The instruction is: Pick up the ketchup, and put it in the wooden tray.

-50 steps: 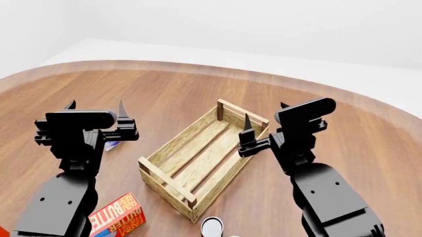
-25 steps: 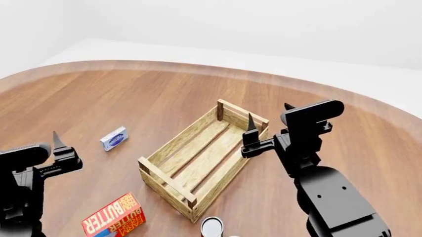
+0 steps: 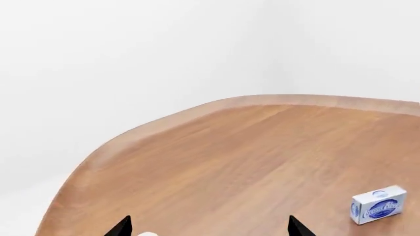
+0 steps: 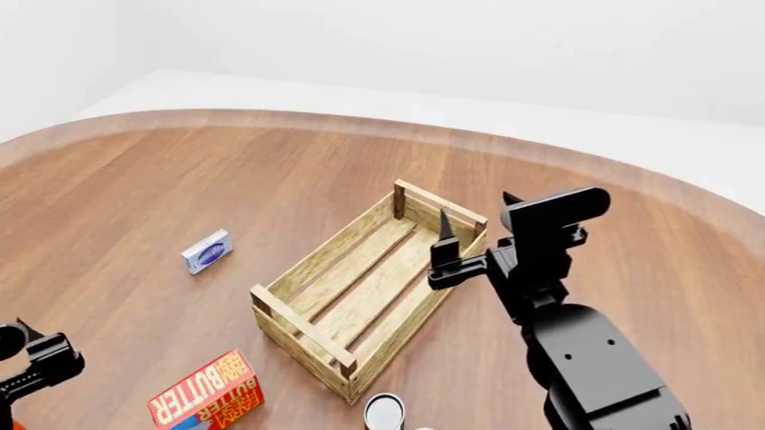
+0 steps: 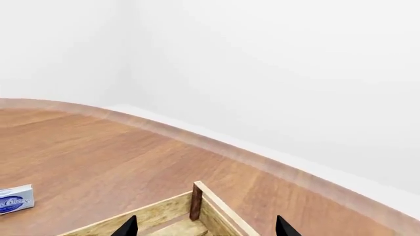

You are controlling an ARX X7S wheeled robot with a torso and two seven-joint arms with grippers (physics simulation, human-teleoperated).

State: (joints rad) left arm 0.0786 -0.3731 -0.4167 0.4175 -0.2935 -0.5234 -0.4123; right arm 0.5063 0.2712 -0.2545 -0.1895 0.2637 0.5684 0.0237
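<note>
The wooden tray (image 4: 358, 285) stands empty at the table's middle; its far corner shows in the right wrist view (image 5: 196, 201). My right gripper (image 4: 476, 208) is open and empty, above the tray's far right corner, its fingertips (image 5: 128, 228) spread wide. My left gripper (image 4: 34, 360) is low at the head view's bottom left, open and empty in the left wrist view (image 3: 208, 231). A small white rounded bit (image 3: 147, 234) shows between its fingertips at the frame edge; I cannot tell if it is the ketchup's cap. The ketchup's red body just shows at the head view's bottom left corner.
A small blue-and-white box (image 4: 207, 252) lies left of the tray, also in the left wrist view (image 3: 378, 204). A red-and-yellow butter box (image 4: 206, 392) lies at the front left. A can top (image 4: 385, 410) shows in front of the tray. The rounded table edge (image 3: 98, 152) is near the left gripper.
My left arm has dropped down and to the left, nearly out of the head view. My right gripper has shifted slightly left over the tray's corner.
</note>
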